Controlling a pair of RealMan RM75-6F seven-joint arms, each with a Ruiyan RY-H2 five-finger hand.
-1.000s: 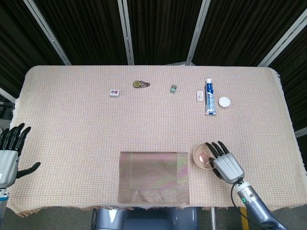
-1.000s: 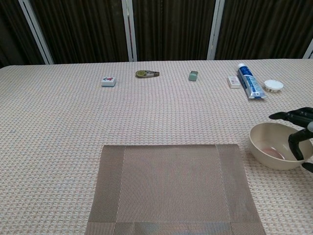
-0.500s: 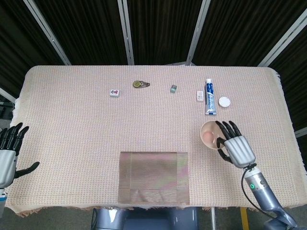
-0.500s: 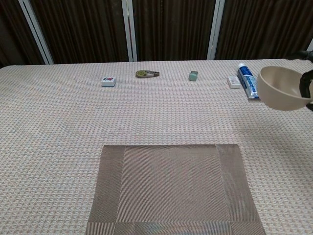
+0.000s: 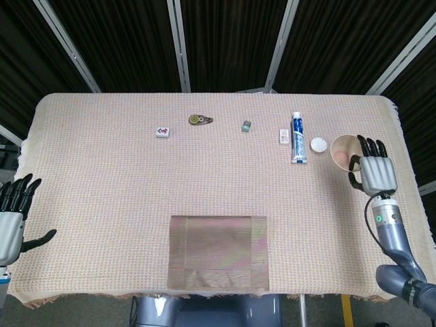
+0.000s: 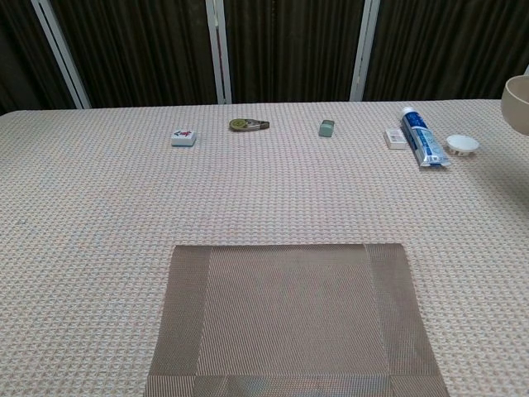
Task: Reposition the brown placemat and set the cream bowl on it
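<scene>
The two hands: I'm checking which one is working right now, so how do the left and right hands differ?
The right hand grips the cream bowl at the table's right edge; the left hand holds nothing, fingers spread. The right hand sits further back, level with the toothpaste tube; the left hand hangs off the near left edge. Both are black-fingered with grey backs.

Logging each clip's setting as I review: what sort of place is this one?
Probably a lab or staged teleoperation bench, not a home: a table under a woven cloth, dark curtains with metal rails behind, and small unrelated items like a toothpaste tube lined up.
</scene>
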